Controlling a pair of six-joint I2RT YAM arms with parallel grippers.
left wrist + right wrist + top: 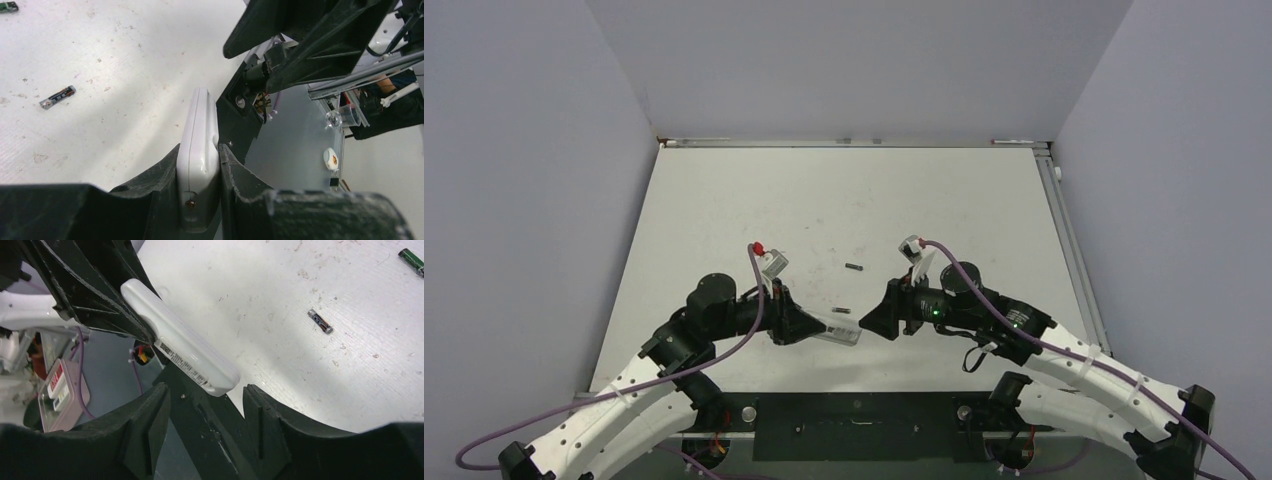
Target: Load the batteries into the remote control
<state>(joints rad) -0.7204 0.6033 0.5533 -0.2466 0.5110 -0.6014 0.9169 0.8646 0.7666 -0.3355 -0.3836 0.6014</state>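
My left gripper (pixel 822 327) is shut on the white remote control (pixel 845 334) and holds it edge-up well above the table's near edge. In the left wrist view the remote (pixel 199 135) is clamped between the fingers (pixel 150 175). My right gripper (pixel 870 321) is open and empty, facing the remote's free end; in the right wrist view the remote (pixel 180 347) ends just short of the spread jaws of the right gripper (pixel 206 392). Two batteries lie on the table, one (pixel 842 310) close behind the grippers and one (pixel 855 267) farther back. They also show in the left wrist view (pixel 57 97) and the right wrist view (pixel 320 321).
The black base plate (pixel 854 425) runs along the table's near edge below the grippers. Grey walls close in the table on three sides. Purple cables (pixel 759 290) trail from both wrists. Beyond the table edge are a clear cup (pixel 345 116) and a pink-labelled box (pixel 60 390).
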